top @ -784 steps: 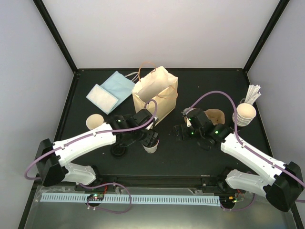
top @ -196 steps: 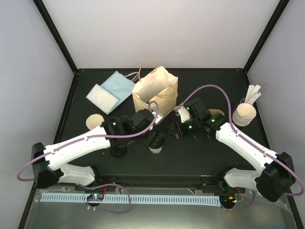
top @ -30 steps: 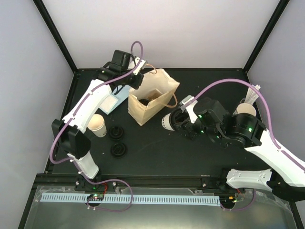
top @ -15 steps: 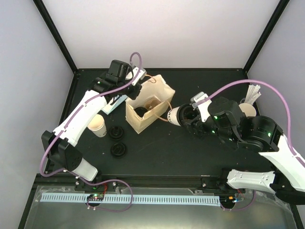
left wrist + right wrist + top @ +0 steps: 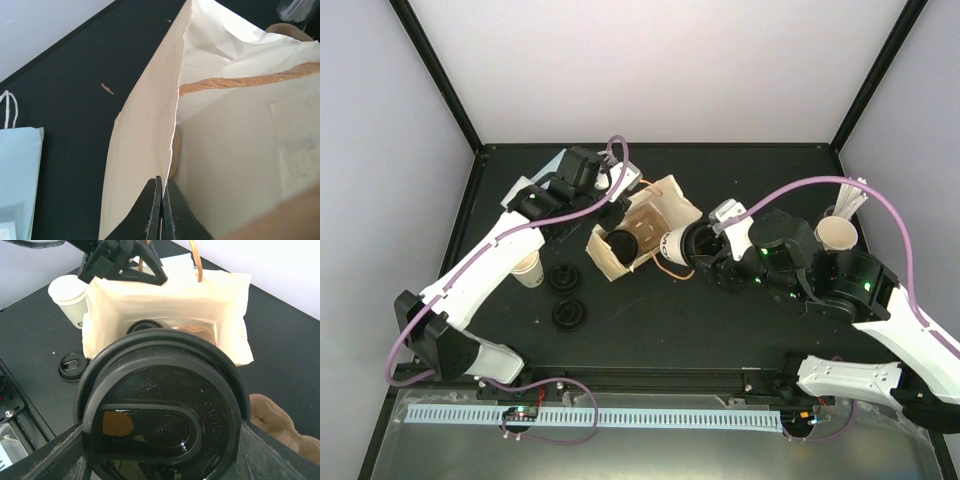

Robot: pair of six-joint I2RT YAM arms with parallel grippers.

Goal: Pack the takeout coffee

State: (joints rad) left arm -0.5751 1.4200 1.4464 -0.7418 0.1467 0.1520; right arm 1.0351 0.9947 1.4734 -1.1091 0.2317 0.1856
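At the bag mouth: my right fingers (image 5: 703,252) hold the takeout coffee (image 5: 160,410), spread wide on either side of its black lid; the cup's pale body points toward the opening of the paper bag (image 5: 660,200), just beside its rim.
Left fingers (image 5: 161,192): pinched flat together on the bag's upper edge, holding it tipped with its mouth toward my right arm.
Inside the bag: a second lidded cup (image 5: 145,326) and something brown (image 5: 197,335) that I cannot make out.
Bench (image 5: 720,330), left of the bag: an open paper cup (image 5: 527,268) stands upright, with two loose black lids (image 5: 563,278) near it.
Far right: a stack of cups (image 5: 837,232) with white sticks, well apart from the bag.
Beside my right wrist: a brown pulp carrier (image 5: 275,427).
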